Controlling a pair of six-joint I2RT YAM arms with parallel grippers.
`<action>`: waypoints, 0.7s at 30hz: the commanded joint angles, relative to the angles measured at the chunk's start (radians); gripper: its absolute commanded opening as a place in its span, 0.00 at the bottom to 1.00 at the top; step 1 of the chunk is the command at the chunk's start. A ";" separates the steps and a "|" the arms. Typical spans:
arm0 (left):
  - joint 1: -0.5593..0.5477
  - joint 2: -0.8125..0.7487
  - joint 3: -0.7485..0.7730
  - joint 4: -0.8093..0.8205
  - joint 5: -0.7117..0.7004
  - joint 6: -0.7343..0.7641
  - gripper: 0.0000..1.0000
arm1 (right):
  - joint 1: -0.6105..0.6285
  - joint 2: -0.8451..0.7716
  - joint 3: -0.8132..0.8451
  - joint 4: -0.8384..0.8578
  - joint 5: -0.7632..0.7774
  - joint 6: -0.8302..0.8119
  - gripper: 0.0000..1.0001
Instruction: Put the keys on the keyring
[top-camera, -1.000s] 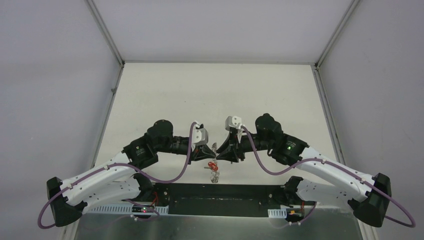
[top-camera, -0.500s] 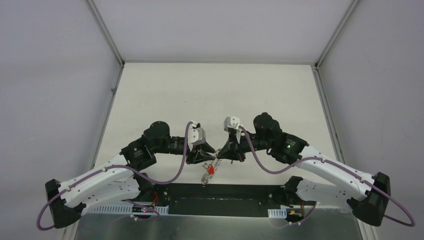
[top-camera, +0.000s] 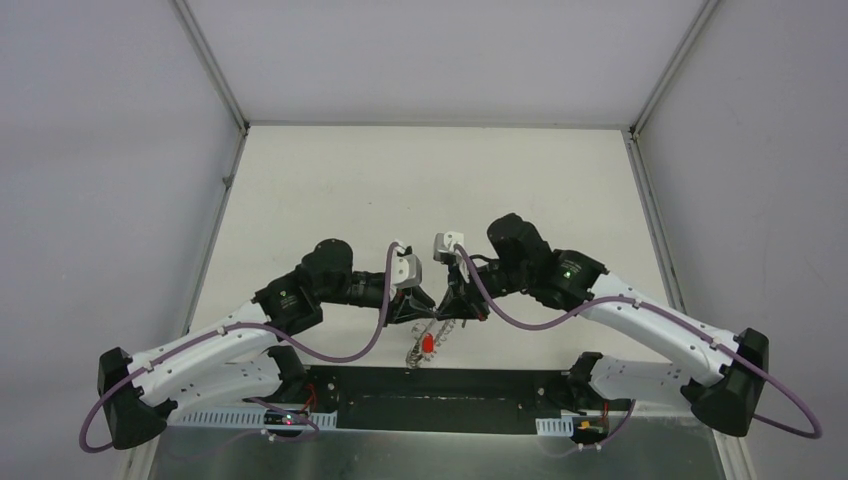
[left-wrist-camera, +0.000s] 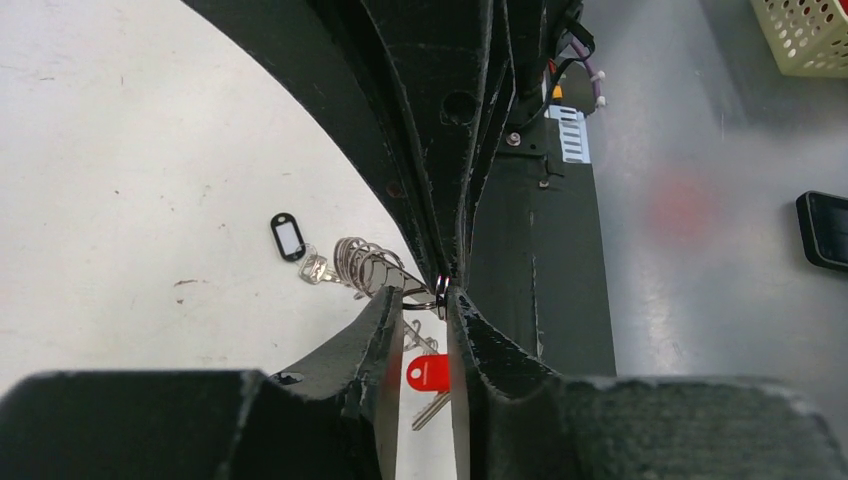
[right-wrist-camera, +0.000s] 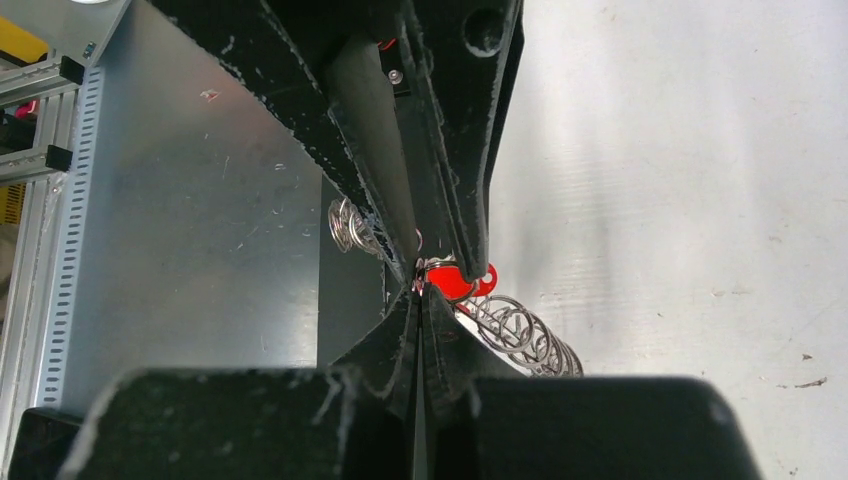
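Observation:
My two grippers meet tip to tip well above the table's near edge. My right gripper (right-wrist-camera: 418, 290) (top-camera: 452, 308) is shut on the small dark loop of the keys. The red key head (left-wrist-camera: 428, 372) (right-wrist-camera: 447, 280) (top-camera: 428, 343) and a silver key (left-wrist-camera: 431, 408) hang just below it. My left gripper (left-wrist-camera: 422, 296) (top-camera: 416, 308) has its jaws a narrow gap apart, and a thin wire loop spans that gap. The keyring (left-wrist-camera: 360, 265) (right-wrist-camera: 520, 328) (top-camera: 441, 326), a silvery string of wire loops, trails from behind my left finger.
A black tag with a white label (left-wrist-camera: 287, 237) and a small silver key (left-wrist-camera: 318, 270) lie on the white table (top-camera: 430, 190) at the keyring's far end. The black base plate (top-camera: 450, 385) and a metal shelf lie just past the table's near edge. A cream basket (left-wrist-camera: 808, 30) stands beyond.
The right gripper has turned a little, and the left gripper has closed in on it again. The keys and keyring have dropped slightly toward the table's near edge, still held between both.

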 joint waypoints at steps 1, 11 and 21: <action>-0.009 0.007 0.047 -0.011 0.023 0.038 0.18 | 0.005 0.005 0.082 -0.010 -0.017 -0.016 0.00; -0.008 -0.015 0.069 -0.091 -0.001 0.067 0.31 | 0.003 0.015 0.099 -0.032 0.006 -0.014 0.00; -0.009 -0.143 0.000 -0.098 -0.035 -0.004 0.33 | 0.003 0.011 0.095 -0.004 0.014 -0.005 0.00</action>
